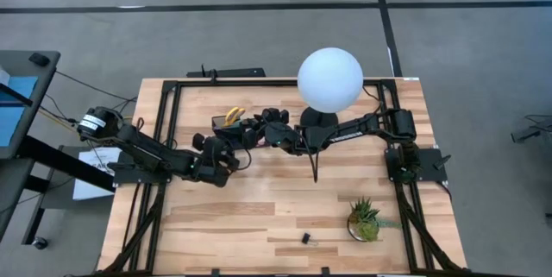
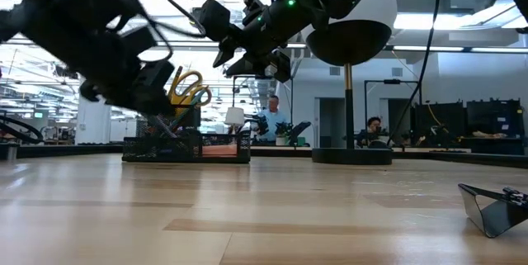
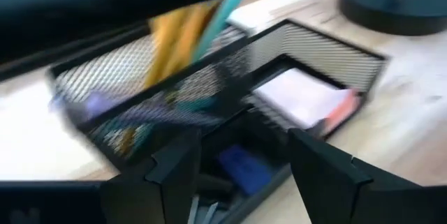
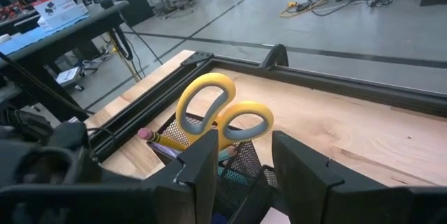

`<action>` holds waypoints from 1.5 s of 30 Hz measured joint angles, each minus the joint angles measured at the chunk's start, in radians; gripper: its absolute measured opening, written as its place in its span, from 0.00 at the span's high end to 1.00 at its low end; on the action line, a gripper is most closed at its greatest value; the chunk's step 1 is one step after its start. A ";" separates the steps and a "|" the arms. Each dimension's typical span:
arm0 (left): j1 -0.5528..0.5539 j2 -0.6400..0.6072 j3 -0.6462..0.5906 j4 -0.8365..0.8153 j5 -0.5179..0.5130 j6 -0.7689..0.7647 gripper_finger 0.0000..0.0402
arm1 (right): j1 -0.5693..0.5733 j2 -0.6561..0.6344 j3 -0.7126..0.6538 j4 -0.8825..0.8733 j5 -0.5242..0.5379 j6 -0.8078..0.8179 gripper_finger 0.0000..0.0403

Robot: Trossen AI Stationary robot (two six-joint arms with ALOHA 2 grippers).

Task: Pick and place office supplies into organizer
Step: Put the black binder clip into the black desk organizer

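Both jaws spread, empty, over organizer (image 1: 237, 130) at tabletop's (image 1: 259, 217) eleven o'clock: left gripper (image 3: 241, 172) above tray, right gripper (image 4: 241, 158) by yellow-handled scissors (image 4: 220, 116). Best withdrawn straight up; black clip (image 1: 305, 238) at six o'clock remains.

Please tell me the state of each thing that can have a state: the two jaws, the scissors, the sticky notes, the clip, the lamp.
Left gripper: jaws open, empty, over the organizer.
Right gripper: jaws open, empty, above the scissors.
Scissors: upright in the pen cup, handles up.
Sticky-note pad: lying in the tray.
Black clip: loose on the table.
Globe lamp: upright.
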 joint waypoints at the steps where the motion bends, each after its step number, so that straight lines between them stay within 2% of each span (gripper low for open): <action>1: -0.001 -0.001 0.016 -0.001 0.007 0.032 0.48 | 0.000 0.000 0.000 0.000 0.000 0.000 0.69; 8: -0.001 -0.001 0.122 -0.025 0.000 0.227 0.48 | 0.000 0.000 0.000 0.000 0.000 0.000 0.69; 12: -0.001 -0.001 0.225 -0.260 -0.015 0.253 0.48 | 0.000 0.000 0.001 0.001 -0.001 0.014 0.69; 16: -0.009 -0.002 0.338 -0.613 0.008 0.075 0.48 | 0.001 0.000 0.001 -0.007 -0.072 0.006 0.69; 18: -0.027 -0.002 0.376 -0.766 0.012 -0.014 0.48 | -0.001 0.000 0.001 -0.032 -0.179 -0.065 0.69; 22: -0.069 -0.002 0.397 -0.964 -0.012 -0.207 0.48 | 0.003 -0.018 0.002 -0.210 -0.460 -0.147 0.69; 25: -0.103 -0.002 0.397 -1.099 -0.013 -0.380 0.48 | 0.052 -0.033 0.002 -0.312 -0.513 -0.157 0.69; 27: -0.130 -0.002 0.397 -1.173 -0.016 -0.488 0.48 | 0.097 -0.055 0.001 -0.374 -0.480 -0.180 0.69; 29: -0.159 -0.002 0.397 -1.243 -0.027 -0.576 0.48 | 0.146 -0.097 0.001 -0.439 -0.392 -0.210 0.69; 32: -0.202 -0.002 0.397 -1.322 -0.057 -0.689 0.48 | 0.227 -0.192 0.001 -0.599 -0.167 -0.215 0.69; 35: -0.232 -0.002 0.397 -1.345 -0.065 -0.739 0.48 | 0.305 -0.285 0.002 -0.815 0.018 -0.091 0.69; 38: -0.252 -0.002 0.397 -1.339 -0.065 -0.753 0.48 | 0.383 -0.334 0.002 -0.954 0.043 0.053 0.69; 40: -0.259 0.000 0.397 -1.314 -0.066 -0.753 0.48 | 0.435 -0.334 0.002 -0.970 0.043 0.120 0.69; 42: -0.262 0.000 0.397 -1.289 -0.068 -0.752 0.48 | 0.475 -0.312 0.002 -0.937 0.042 0.132 0.69; 45: -0.263 0.000 0.397 -1.264 -0.081 -0.748 0.48 | 0.520 -0.273 0.001 -0.928 0.017 0.052 0.69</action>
